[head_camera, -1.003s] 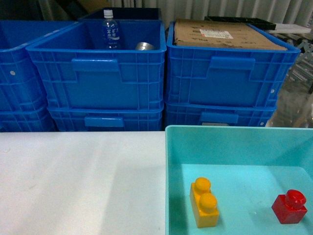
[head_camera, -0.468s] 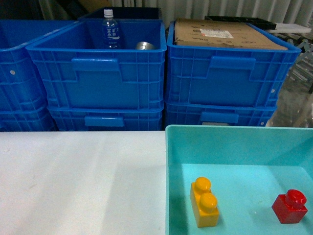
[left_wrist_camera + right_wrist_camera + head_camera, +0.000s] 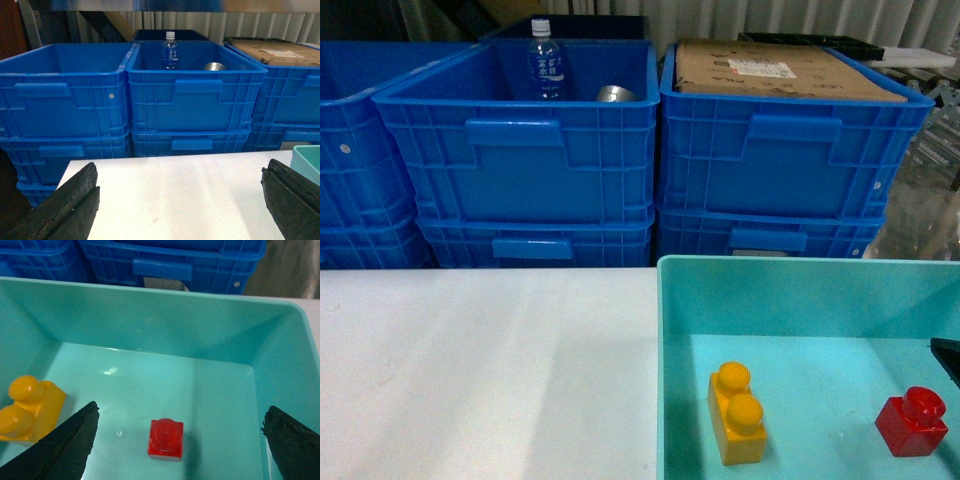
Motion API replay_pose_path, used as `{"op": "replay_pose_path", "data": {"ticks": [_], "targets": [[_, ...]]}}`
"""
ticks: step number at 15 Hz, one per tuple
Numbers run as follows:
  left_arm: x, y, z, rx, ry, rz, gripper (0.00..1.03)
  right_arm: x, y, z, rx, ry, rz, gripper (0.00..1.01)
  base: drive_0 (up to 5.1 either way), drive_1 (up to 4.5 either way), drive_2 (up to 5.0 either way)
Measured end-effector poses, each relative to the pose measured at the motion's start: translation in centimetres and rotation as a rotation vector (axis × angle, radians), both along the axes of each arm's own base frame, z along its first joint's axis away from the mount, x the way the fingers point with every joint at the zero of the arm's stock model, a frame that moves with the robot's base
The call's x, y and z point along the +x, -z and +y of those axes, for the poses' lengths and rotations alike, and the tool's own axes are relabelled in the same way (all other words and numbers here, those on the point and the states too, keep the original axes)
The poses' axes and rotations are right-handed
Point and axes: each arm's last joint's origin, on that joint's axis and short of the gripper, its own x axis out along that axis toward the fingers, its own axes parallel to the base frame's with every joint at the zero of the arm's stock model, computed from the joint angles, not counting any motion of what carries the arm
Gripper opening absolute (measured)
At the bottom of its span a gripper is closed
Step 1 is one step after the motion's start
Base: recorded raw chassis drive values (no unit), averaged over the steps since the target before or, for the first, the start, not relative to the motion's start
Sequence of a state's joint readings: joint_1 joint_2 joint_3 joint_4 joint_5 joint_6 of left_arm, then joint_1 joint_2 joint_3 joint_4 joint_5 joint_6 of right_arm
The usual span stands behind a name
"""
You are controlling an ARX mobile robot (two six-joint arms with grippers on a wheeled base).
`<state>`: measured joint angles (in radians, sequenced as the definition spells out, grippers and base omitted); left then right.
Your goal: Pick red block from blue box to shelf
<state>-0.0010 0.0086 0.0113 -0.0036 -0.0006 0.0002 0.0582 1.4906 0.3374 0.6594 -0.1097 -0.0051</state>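
White tabletop (image 3: 480,370) fills the lower left of the head view, with stacked dark blue crates (image 3: 520,150) across the whole upper half behind it.

From the right wrist camera, the right gripper (image 3: 180,440) hangs with its jaws spread wide, one black finger at the lower left corner of the frame and the other at the lower right, nothing between them but open air above the turquoise box (image 3: 150,315). The red block (image 3: 165,439) sits on the box floor in the lower middle of that frame, stud up, untouched and between the two fingers as seen from above. The yellow brick (image 3: 27,410) lies at the left edge, partly cut off. In the head view only a dark sliver of this gripper shows at the right edge, just above the red block (image 3: 912,422).

The left gripper (image 3: 180,205) also stands wide open over the table (image 3: 170,195), its black fingers (image 3: 60,210) at the two lower corners (only their tips are in frame). A corner of the turquoise box (image 3: 307,162) peeks in at the right edge.

Further out, a clear bottle (image 3: 546,62) with a blue label stands in the upper middle crate; its printing is too small to read. A metal can (image 3: 616,95) lies beside it, mostly hidden by the crate wall. A cardboard carton (image 3: 780,72) in the upper right crate carries a white shipping label whose text is blurred. A steel upright of the shelf (image 3: 31,25) shows at the upper left of the left wrist view.
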Motion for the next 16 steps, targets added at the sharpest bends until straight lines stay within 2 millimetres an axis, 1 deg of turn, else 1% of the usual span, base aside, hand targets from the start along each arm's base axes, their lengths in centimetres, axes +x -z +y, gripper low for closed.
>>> {"op": "replay_pose_path", "data": {"ticks": [2,3,5,8,11,13,16], "targets": [[0.0,0.0,0.0,0.0,0.0,0.0,0.98,0.2,-0.3,1.1,-0.013,-0.035,-0.045,0.98,0.0,0.0,0.0],[0.0,0.0,0.0,0.0,0.0,0.0,0.98,0.3,0.2,1.6,-0.025,-0.044,-0.032,0.98,0.0,0.0,0.0],[0.0,0.0,0.0,0.0,0.0,0.0,0.98,0.7,1.1,1.8,-0.046,-0.025,-0.005,0.98,0.0,0.0,0.0],[0.0,0.0,0.0,0.0,0.0,0.0,0.98,1.6,1.9,2.2,-0.058,-0.016,-0.001,0.98,0.0,0.0,0.0],[0.0,0.0,0.0,0.0,0.0,0.0,0.98,2.3,2.0,3.1,-0.047,-0.017,-0.009,0.98,0.0,0.0,0.0],[0.0,0.0,0.0,0.0,0.0,0.0,0.98,2.4,2.9,3.3,-0.038,-0.015,0.004,0.98,0.0,0.0,0.0],[0.0,0.0,0.0,0.0,0.0,0.0,0.98,2.6,4.0,3.0,-0.004,0.0,0.024,0.98,0.0,0.0,0.0]]}}
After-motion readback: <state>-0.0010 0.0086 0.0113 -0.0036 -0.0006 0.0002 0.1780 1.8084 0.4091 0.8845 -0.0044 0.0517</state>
